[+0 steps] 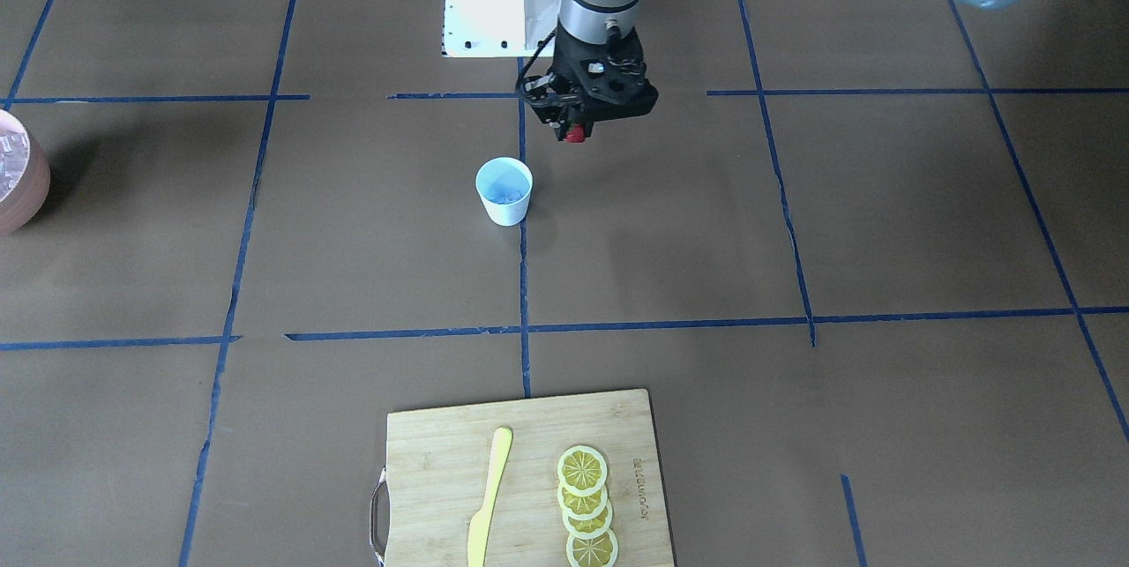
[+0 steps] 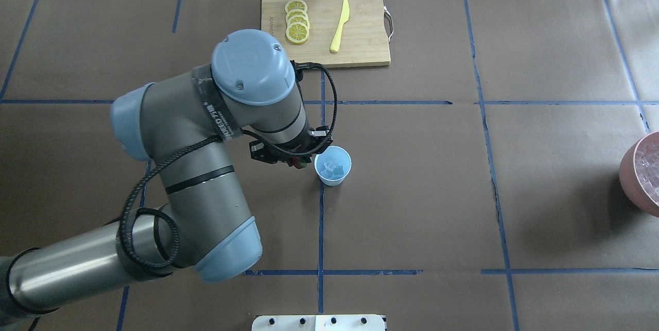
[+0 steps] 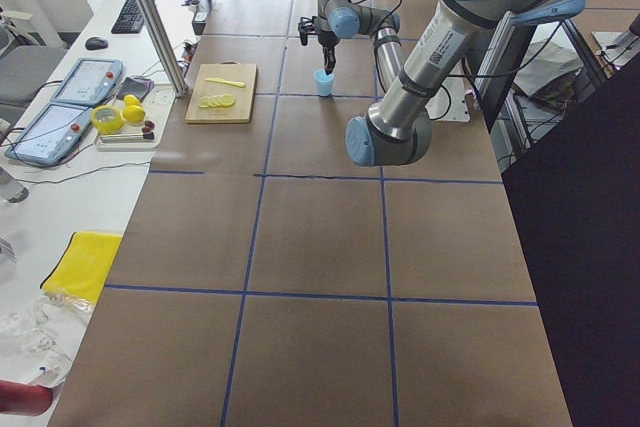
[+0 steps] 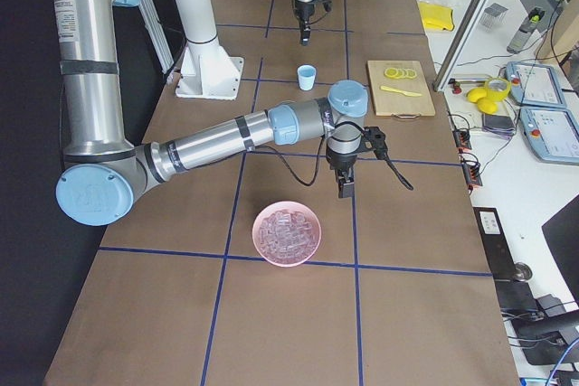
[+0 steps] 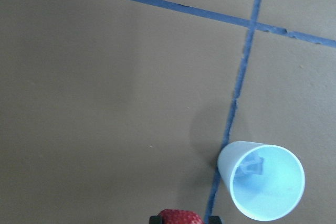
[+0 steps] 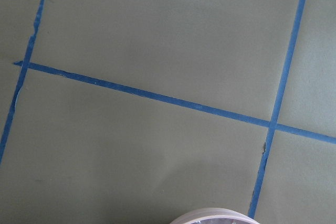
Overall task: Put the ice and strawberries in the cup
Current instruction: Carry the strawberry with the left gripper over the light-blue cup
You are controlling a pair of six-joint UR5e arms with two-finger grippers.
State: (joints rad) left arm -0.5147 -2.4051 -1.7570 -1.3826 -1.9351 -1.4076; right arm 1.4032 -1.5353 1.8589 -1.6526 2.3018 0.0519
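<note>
Strawberry (image 1: 575,136) clamped in left gripper (image 1: 571,131), held clear above table (image 1: 794,223). Cup (image 1: 504,190) stands below and just beside that claw, on its right-arm side, with ice (image 2: 332,169) cubes inside. Right gripper (image 4: 345,189) hangs near pink bowl (image 4: 287,232); apart or together, cannot tell.

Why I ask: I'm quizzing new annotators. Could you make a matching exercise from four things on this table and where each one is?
1 strawberry
2 cup
3 lemon slices
4 pink bowl

a on the cutting board, beside the knife
b heaped with ice, near the right end effector
c gripped in the left end effector
d upright, a few ice cubes inside

Pairs: 1-c, 2-d, 3-a, 4-b
</note>
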